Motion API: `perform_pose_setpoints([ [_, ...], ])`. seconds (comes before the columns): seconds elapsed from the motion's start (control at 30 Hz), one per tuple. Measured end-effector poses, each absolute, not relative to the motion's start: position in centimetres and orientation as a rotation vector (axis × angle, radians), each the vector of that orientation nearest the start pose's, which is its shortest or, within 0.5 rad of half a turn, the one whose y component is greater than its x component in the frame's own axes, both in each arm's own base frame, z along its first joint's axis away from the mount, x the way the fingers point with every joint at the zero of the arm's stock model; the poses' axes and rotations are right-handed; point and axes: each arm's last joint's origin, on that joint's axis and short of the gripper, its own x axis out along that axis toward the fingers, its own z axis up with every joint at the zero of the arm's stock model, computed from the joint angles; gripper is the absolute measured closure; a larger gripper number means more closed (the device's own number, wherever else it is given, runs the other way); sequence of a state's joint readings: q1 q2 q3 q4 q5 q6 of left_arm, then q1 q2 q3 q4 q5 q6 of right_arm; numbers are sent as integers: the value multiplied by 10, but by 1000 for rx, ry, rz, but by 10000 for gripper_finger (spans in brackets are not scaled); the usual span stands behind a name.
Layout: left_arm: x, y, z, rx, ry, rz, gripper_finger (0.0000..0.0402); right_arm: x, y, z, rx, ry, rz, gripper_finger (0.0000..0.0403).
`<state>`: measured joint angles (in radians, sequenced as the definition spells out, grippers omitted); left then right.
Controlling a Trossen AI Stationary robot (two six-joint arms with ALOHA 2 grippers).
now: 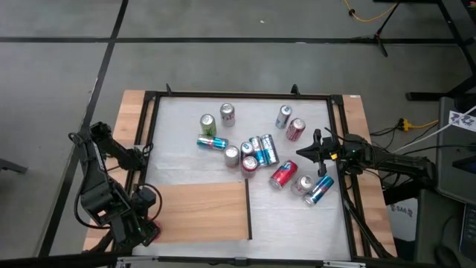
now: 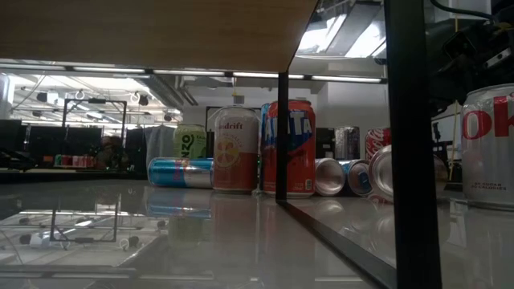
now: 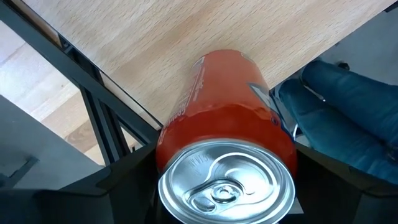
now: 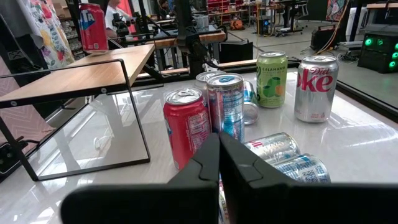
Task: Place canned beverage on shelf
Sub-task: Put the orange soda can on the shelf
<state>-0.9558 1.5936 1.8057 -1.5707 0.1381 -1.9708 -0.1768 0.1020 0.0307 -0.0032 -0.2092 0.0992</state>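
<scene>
Orange can point(image 3: 225, 134) clamped between left gripper point(image 3: 227, 186) fingers, upright over near-left corner of shelf point(image 1: 201, 212); can base on or just above wood, cannot tell which. Shelf covers table's point(image 1: 297, 223) front-left quarter. Can cluster point(image 1: 253, 152) mid-table, some standing, some lying. Right gripper point(image 4: 219, 163) at table's right side, fingers pressed together, holding nothing, pointed toward cluster.

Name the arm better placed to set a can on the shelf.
Left. Its claw is shut on an orange can over the shelf. The right claw is shut and empty, beside the can cluster.
</scene>
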Motion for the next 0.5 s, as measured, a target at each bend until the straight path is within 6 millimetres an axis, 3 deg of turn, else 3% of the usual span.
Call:
perform_pose_setpoints([
  [0.37,154,-226,383,-987,1539,615,81,101,-12,166,114,75,29,400],
  [0.5,154,-226,383,-990,1539,612,60,101,-12,166,114,75,29,400],
])
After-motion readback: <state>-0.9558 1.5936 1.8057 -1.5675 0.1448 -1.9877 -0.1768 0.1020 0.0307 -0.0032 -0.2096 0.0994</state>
